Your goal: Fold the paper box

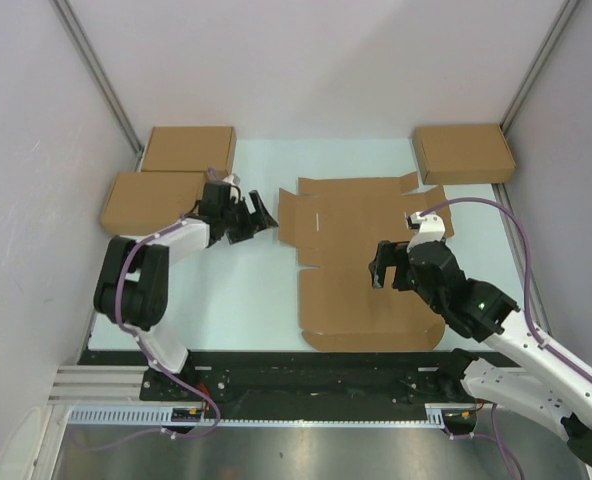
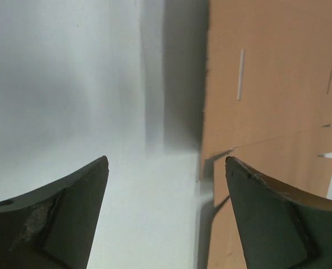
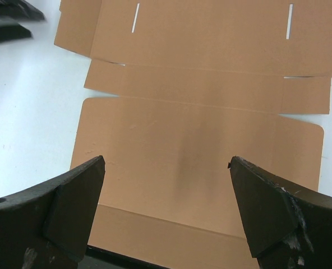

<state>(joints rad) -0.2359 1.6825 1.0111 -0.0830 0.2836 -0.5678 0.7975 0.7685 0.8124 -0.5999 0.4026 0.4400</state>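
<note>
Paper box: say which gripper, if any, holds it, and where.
Neither. The left gripper is open beside the paper box, at its left edge; the right gripper is open over its near panel.

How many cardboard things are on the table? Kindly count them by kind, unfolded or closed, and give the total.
Unfolded paper box: 1
Closed boxes: 3
Total: 4

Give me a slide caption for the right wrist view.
Open right gripper hovers above the flat, unfolded paper box.
</note>
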